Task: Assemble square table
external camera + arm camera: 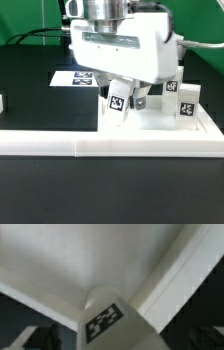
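White plastic fills most of the scene: the big square table top lies flat on the black worktop, pressed up against the long low white wall at the front. The arm's white wrist block hangs low over the slab, and the end effector under it stays clear above the slab. Its jaws stand wide apart and hold nothing. Just in front of the end effector, a short white leg with a black-and-white tag stands on the slab, tilted a little. In the wrist view the same leg shows up close with its tag facing the camera, and the slab spreads out pale behind it. Two more tagged legs stand near the slab's far corner on the exterior view's right: one nearer the front and one a little behind it. Farther back on the worktop, on the exterior view's left, lies the marker board, partly hidden by the arm. A small white thing sits at the exterior view's left edge, too cut off to tell what it is.
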`<state>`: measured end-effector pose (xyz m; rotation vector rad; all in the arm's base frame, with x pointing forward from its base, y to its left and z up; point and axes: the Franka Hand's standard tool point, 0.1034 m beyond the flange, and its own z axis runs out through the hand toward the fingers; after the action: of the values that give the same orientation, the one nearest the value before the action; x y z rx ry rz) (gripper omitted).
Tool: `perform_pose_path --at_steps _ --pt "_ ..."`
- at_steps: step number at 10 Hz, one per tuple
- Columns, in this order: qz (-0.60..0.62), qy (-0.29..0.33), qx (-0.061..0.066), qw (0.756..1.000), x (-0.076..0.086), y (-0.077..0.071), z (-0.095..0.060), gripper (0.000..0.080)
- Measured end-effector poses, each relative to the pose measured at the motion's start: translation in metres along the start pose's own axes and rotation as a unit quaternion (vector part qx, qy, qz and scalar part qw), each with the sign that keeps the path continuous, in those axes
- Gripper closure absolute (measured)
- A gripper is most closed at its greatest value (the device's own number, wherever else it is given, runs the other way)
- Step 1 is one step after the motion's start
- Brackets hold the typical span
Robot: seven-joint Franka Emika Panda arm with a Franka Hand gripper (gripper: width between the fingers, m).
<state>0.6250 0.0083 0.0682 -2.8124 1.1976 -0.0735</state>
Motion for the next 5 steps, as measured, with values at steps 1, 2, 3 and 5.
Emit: perform_pose_path --at_steps 1,2,3,5 --pt "-0.082 0.002 -0.003 0.997 0.0025 0.0021 -0.0009 0.0151" --pt "-0.16 0.002 -0.004 0.987 0.006 0.0053 -0.0013 0.0151" --pt "-0.152 0.002 -0.004 0.988 0.0056 0.0051 -0.0009 0.0151" --pt "-0.135 0.002 -0.004 0.991 0.0059 0.0056 -0.0006 0.0372"
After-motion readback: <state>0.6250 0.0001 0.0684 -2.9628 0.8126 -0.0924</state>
